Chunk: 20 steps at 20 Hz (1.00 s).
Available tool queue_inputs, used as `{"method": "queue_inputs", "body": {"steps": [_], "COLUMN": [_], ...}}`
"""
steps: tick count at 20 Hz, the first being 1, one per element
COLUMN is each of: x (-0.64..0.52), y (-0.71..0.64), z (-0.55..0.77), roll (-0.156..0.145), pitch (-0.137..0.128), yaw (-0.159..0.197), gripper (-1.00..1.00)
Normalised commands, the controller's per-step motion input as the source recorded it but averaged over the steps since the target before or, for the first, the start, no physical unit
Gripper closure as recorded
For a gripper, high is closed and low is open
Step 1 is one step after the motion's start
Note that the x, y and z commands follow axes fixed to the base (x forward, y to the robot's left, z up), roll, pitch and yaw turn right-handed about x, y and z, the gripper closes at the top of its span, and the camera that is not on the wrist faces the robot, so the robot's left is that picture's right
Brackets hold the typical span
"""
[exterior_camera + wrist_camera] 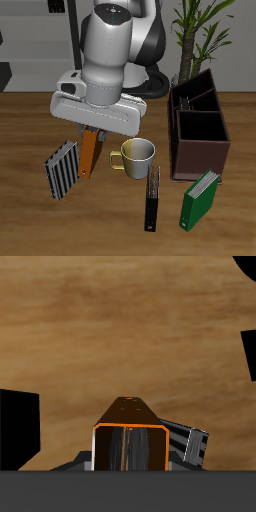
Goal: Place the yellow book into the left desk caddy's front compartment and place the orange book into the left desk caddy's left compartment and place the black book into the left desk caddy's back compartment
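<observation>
Gripper (92, 135) closed on orange book (89, 153), fingers hidden under the arm housing in the exterior view; grip judged from the wrist view, where the book's page edge (130, 446) sits framed directly at the tool. Book held upright, long axis near vertical, lower end close to the table (30, 215) or just clear of it; cannot tell which. Striped book (62, 168) just beside it, mug (137, 155) on the other side. Left desk caddy (199, 135) well apart, beyond the mug, open compartments facing up. Deciding relation: caddy lies sideways across the table from the held book, so lift over the mug, then lower edge-first. Black book (152, 198) upright near the front edge, green book (198, 200) beside it
</observation>
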Motion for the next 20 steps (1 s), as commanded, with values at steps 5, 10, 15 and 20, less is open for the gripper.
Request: {"method": "queue_inputs", "body": {"steps": [5, 10, 15, 20], "x": [-0.39, -0.73, -0.52, -0.48], "y": [0.35, 0.71, 0.29, 0.47], "z": [0.16, 0.43, 0.29, 0.13], "roll": [0.018, 0.062, -0.023, 0.038], "pitch": [0.146, -0.053, -0.031, -0.042], "yaw": [0.003, 0.104, -0.032, 0.03], "gripper": [1.0, 1.0, 1.0, 1.0]}}
